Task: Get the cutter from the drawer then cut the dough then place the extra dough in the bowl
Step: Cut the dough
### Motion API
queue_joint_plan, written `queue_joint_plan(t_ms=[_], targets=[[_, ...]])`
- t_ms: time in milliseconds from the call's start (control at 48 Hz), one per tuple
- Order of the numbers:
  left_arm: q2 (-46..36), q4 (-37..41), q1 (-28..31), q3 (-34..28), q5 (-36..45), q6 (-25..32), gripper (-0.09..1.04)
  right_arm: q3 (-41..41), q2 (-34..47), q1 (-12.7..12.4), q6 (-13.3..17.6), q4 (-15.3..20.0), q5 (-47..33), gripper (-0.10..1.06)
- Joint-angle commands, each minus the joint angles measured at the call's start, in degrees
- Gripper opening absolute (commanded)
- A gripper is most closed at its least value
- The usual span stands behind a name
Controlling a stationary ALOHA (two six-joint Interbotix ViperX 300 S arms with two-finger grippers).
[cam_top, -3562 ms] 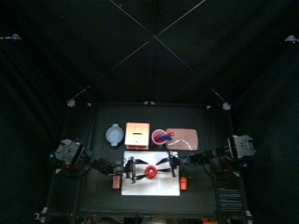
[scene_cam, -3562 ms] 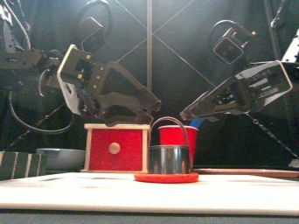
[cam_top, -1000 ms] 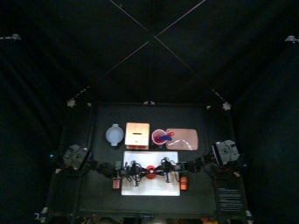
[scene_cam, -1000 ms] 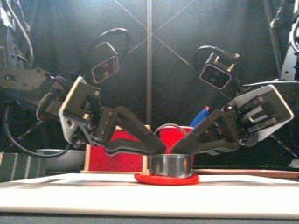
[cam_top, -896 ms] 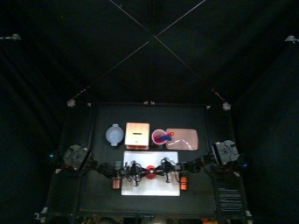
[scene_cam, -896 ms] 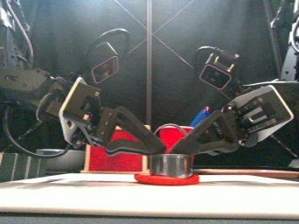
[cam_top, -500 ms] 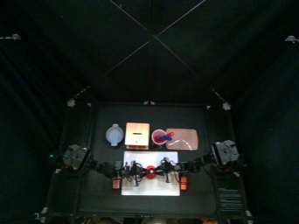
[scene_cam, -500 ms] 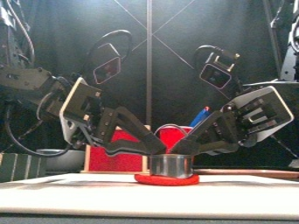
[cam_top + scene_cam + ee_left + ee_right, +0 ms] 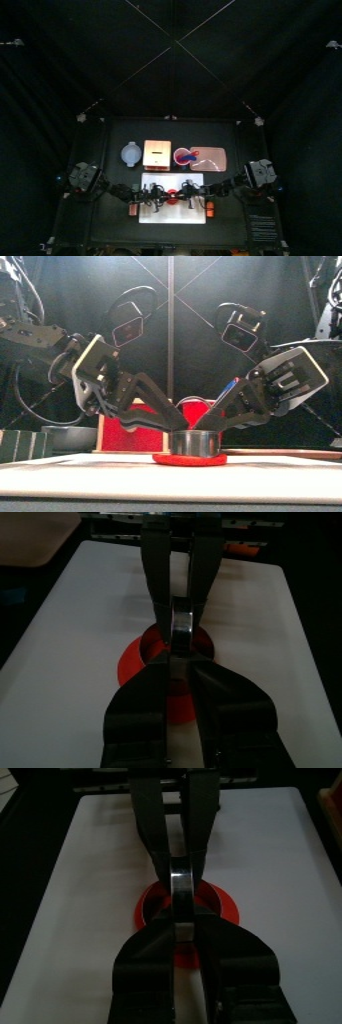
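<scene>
The round metal cutter [image 9: 197,442] stands on the flat red dough [image 9: 189,460] in the middle of the white cutting board [image 9: 174,214]. My left gripper [image 9: 170,436] comes down from the left and is shut on the cutter's left rim. From the right, my right gripper [image 9: 222,436] is shut on the opposite rim. In the left wrist view the left gripper [image 9: 181,657] pinches the cutter's wall [image 9: 181,622] over the dough [image 9: 138,672]. The right wrist view shows the right gripper [image 9: 181,918] doing the same, with dough [image 9: 225,916] around the cutter [image 9: 181,880].
Behind the board stand the wooden box with its red drawer front [image 9: 134,426], the blue-grey bowl [image 9: 130,153] to its left, and the pink tray [image 9: 214,157] with the red cup [image 9: 202,411] and a blue knife [image 9: 230,386] to its right.
Since the earliest frames both arms have come down and closed on the cutter, pressing it onto the dough. Over the last second both wrists tilted slightly; the cutter stayed in place.
</scene>
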Motion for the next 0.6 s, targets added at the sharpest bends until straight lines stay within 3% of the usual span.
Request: queue_joint_plan(t_ms=[21, 146, 292, 604], targets=[[-0.62, -0.18, 0.35, -0.35, -0.26, 1.14, 0.64, -0.79, -1.93, -0.44, 0.44, 0.18, 0.53, 0.5], [-0.79, -0.09, 0.44, -1.49, -0.97, 1.49, 0.75, -1.41, -3.08, -0.44, 0.53, 0.18, 0.53, 0.63], [-2.72, 0.26, 0.44, -2.46, -3.16, 2.2, 0.76, -2.29, -3.43, -0.35, 0.7, 0.35, 0.62, 0.77], [-7.21, 0.26, 0.97, -2.02, -8.0, 7.56, 0.76, -3.25, -3.52, -0.26, 0.7, 0.26, 1.58, 0.77]])
